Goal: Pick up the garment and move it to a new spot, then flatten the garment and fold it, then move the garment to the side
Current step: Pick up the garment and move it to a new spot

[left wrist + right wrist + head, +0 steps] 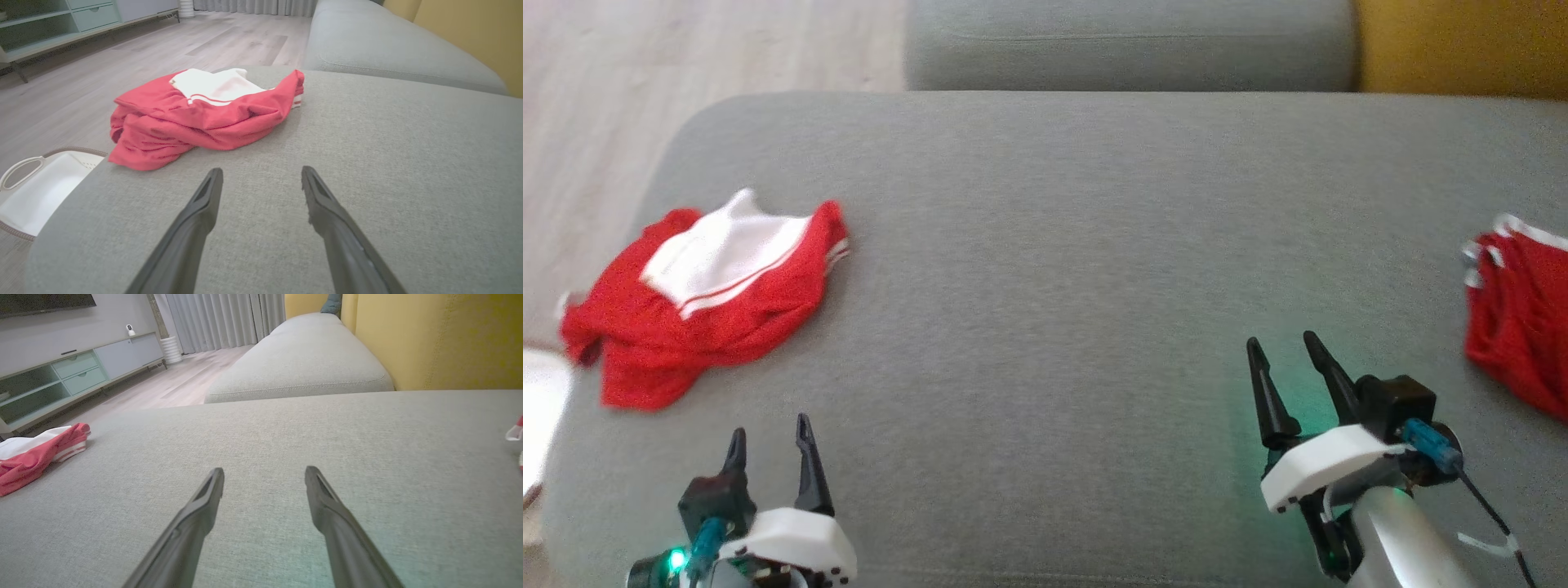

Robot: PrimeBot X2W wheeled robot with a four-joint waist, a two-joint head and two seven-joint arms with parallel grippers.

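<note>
Head view has my left gripper (769,426) well above the grey sofa seat (1054,269), its two dark fingers spread wide with nothing between them. My right gripper (1281,339) hovers further forward, also spread wide and empty, with a green glow on the fabric beside it.

A red and white garment (698,302) lies in a loose, rumpled heap ahead of the left gripper and off to its left, near the seat's edge and apart from the fingertips. Its white panel with red stripes faces up on top of the red cloth. In the left wrist view the heap sits just beyond the fingers, and past the seat's edge, to the gripper's left, a white basket (36,192) stands on the wooden floor (122,53).

A second red garment (1519,327) with white trim lies to the right of the right gripper, cut off by the frame. I cannot tell which of the two is the task's own. Bare sofa fabric lies between both grippers.
</note>
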